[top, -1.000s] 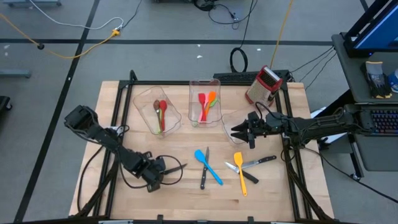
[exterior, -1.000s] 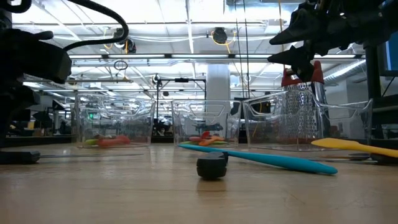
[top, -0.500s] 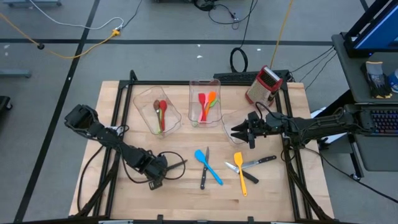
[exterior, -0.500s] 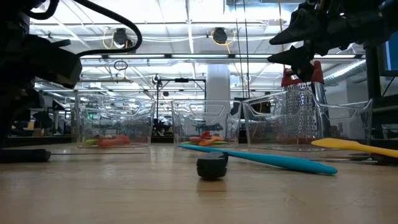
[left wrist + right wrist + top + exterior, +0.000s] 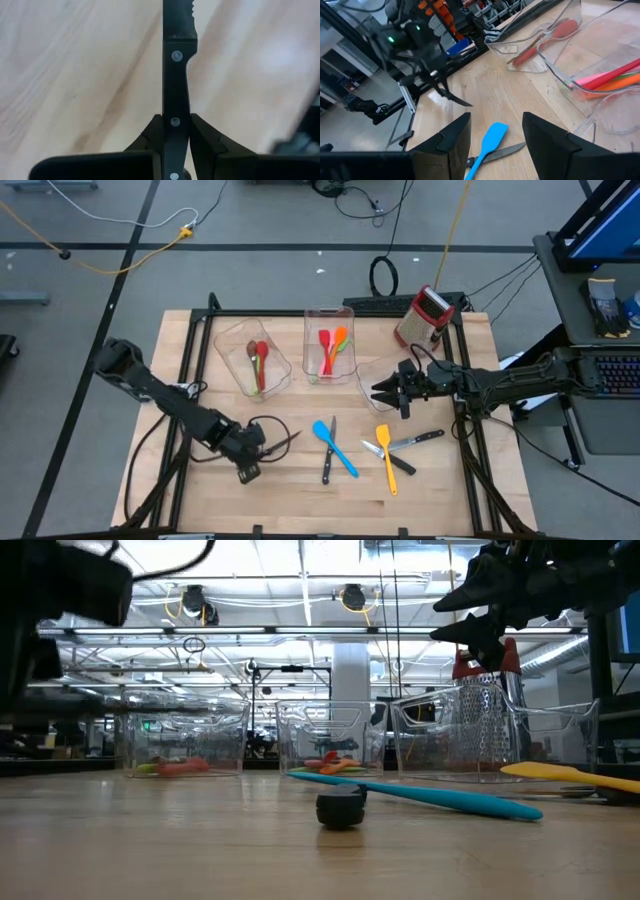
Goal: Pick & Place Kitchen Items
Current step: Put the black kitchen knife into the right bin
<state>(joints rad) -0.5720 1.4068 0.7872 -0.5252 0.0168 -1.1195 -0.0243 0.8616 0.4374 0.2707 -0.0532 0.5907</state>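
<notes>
My left gripper (image 5: 250, 452) is shut on a black-handled knife (image 5: 284, 442) over the table's near left part; its blade points toward the right edge. My right gripper (image 5: 385, 390) hangs open above the right clear bin (image 5: 372, 380) and touches nothing. On the wood between the arms lie a blue spatula (image 5: 335, 447), a second black-handled knife (image 5: 328, 454), a yellow spatula (image 5: 386, 456) and two more knives (image 5: 418, 441). The left bin (image 5: 255, 360) holds brown, red and green spoons. The middle bin (image 5: 330, 345) holds red, pink and orange utensils. My left gripper pinches the knife's riveted black handle (image 5: 175, 107) between its two fingers (image 5: 204, 137). The fingers lie along the handle, and the serrated blade (image 5: 178, 12) sticks out past their tips. The knife (image 5: 456, 99) is lifted clear of the table.
A red-topped metal grater (image 5: 424, 316) stands at the far right corner, behind the right bin. A black frame rail (image 5: 190, 380) runs along the table's left side. Bare wood (image 5: 300, 500) shows along the near edge. In the low view the blue spatula (image 5: 430, 797) lies across the middle.
My left gripper has risen with the knife. A second ago the knife's handle lay on the table at the left of the low view; now it is lifted clear. The gripper closed on it. My right arm kept still.
</notes>
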